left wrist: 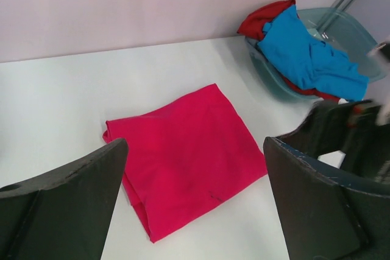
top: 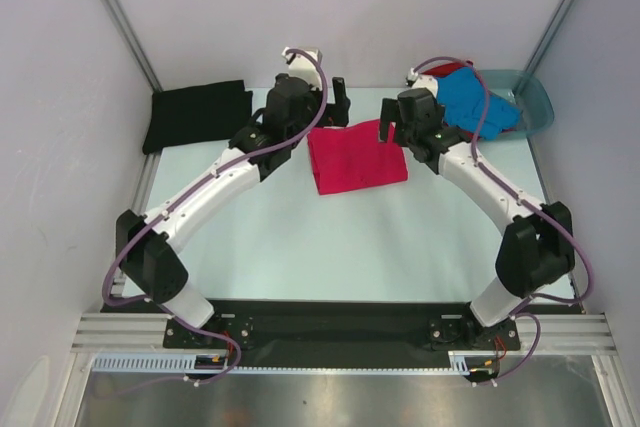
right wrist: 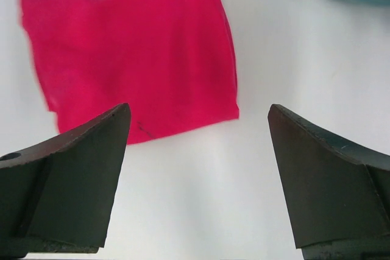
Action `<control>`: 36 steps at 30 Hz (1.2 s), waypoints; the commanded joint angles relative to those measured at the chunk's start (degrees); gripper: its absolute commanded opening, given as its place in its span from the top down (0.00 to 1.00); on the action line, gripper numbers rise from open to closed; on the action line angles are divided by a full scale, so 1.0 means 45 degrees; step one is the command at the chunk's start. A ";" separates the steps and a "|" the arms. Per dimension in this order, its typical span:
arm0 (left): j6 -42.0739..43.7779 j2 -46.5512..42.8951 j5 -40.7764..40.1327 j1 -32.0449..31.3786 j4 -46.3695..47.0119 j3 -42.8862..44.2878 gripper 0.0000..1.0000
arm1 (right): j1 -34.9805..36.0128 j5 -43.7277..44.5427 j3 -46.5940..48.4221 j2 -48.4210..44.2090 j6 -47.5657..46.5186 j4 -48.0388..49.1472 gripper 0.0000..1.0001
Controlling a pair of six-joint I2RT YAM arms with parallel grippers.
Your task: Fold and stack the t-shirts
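A magenta-pink t-shirt [top: 356, 157] lies folded into a flat square at mid-table, also seen in the left wrist view [left wrist: 189, 150] and the right wrist view [right wrist: 134, 53]. A black t-shirt [top: 196, 115] lies folded at the far left. In the teal basin [top: 537, 105] a blue t-shirt [top: 476, 102] is crumpled on top of a red t-shirt [top: 437, 69]. My left gripper [top: 336, 104] hangs open over the pink shirt's far-left corner, nothing between its fingers [left wrist: 73, 199]. My right gripper [top: 395, 133] stands open above the pink shirt's right edge, holding nothing [right wrist: 199, 109].
The translucent teal basin [left wrist: 348, 28] stands at the far right corner against the wall, blue t-shirt [left wrist: 304, 53] and red t-shirt [left wrist: 265, 16] spilling over its rim. Grey walls close in the back and both sides. The two wrists are close together over the pink shirt.
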 commanded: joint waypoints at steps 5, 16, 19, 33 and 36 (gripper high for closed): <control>0.0125 0.0246 0.1063 0.0245 -0.1613 0.1092 0.00 | 0.0158 -0.0469 0.0071 -0.0814 0.0068 0.0533 0.00; 0.0556 -0.0144 -0.0166 0.0401 -0.1651 0.0506 0.00 | 0.0296 -0.0081 -0.0419 -0.1967 -0.0206 0.0261 0.00; -0.0066 0.0129 0.0377 0.0906 -0.1712 0.0021 0.00 | 0.0296 -0.0003 -0.0068 -0.1675 -0.0305 -0.0148 0.01; -0.1964 0.1886 0.4558 0.3585 0.0827 -0.2892 0.00 | 0.0257 -0.0217 -0.0300 -0.1050 -0.1280 -0.0209 0.00; -0.2276 0.2433 0.5065 0.3740 0.1276 -0.3049 0.00 | 0.0121 -0.0119 -0.0339 -0.0893 -0.1359 -0.0190 0.00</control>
